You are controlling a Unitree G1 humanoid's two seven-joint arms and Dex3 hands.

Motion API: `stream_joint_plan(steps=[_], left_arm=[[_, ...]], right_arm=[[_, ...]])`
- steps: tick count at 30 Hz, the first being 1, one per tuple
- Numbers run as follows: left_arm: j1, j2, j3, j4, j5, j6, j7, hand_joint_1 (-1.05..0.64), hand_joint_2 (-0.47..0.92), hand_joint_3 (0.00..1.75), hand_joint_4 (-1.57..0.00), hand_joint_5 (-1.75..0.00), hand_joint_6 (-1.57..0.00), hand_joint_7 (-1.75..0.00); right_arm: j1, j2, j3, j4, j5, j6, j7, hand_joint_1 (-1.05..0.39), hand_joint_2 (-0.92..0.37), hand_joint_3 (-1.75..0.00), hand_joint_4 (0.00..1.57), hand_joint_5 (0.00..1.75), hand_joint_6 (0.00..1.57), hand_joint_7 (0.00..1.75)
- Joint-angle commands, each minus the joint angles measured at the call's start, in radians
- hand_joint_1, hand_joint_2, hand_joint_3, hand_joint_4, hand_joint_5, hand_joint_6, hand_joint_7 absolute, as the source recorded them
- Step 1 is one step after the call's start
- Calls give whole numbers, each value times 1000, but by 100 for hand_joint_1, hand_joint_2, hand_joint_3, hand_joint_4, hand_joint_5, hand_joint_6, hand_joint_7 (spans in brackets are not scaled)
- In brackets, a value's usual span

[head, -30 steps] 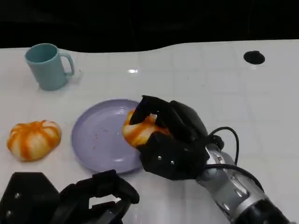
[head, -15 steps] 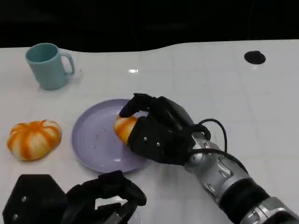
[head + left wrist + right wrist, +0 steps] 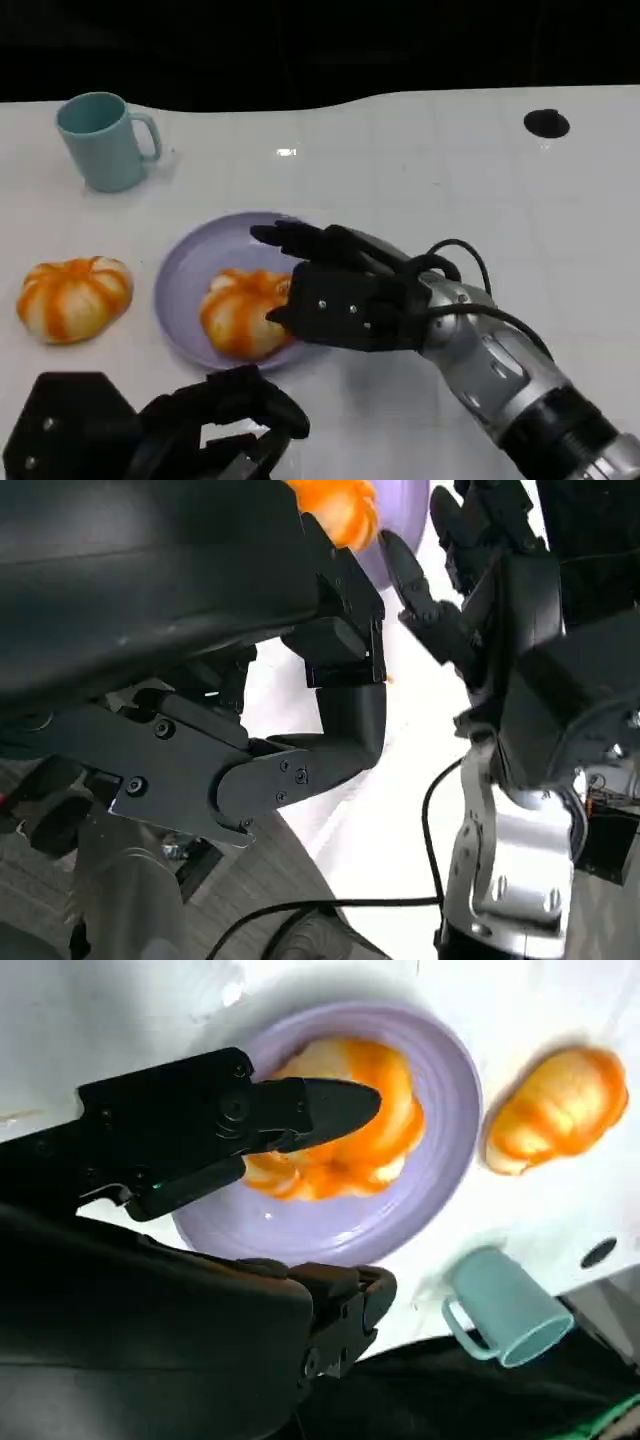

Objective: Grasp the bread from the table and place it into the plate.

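An orange-and-white bread [image 3: 238,312] lies on the lilac plate [image 3: 190,268], near its middle. My right hand [image 3: 345,292] hovers just right of it with fingers stretched out over the plate and nothing in its grasp. In the right wrist view the bread [image 3: 350,1150] rests on the plate [image 3: 440,1185] under my extended fingers [image 3: 240,1120]. A second bread [image 3: 72,298] sits on the table left of the plate. My left hand [image 3: 215,425] stays low at the near edge, fingers curled in and holding nothing.
A teal mug [image 3: 102,140] stands at the back left. A small black round hole [image 3: 544,123] marks the table at the far right. The white table's far edge meets a dark background. The left wrist view shows my right hand [image 3: 500,610] close by.
My right hand carried the bread leftward over the plate, set it down and let go; its fingers have spread. The left hand has barely moved.
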Motion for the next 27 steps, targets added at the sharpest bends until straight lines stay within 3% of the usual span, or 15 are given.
stream_joint_plan(steps=[1, 16, 26, 27], left_arm=[[-4, 6, 0, 10, 8, -21, -3, -34, 86, 68, -71, -175, -60, -149], [-7, 19, 9, 29, 7, -36, -11, -35, 84, 71, -69, -175, -60, -149], [-8, 19, 12, 42, 7, -47, -14, -36, 87, 65, -69, -175, -62, -145], [-8, 19, 12, 42, 7, -48, -14, -35, 88, 65, -68, -175, -62, -145]], right_arm=[[61, -54, -13, -161, 23, 34, 57, -72, -92, -37, 4, 4, 11, 1], [353, -235, -97, -604, 132, 29, 140, -63, -92, -30, 18, 14, 21, 5], [556, -336, -203, -735, 168, -116, 83, -54, -92, -19, 41, 33, 42, 14], [568, -345, -215, -738, 169, -135, 75, -52, -92, -17, 40, 45, 47, 15]])
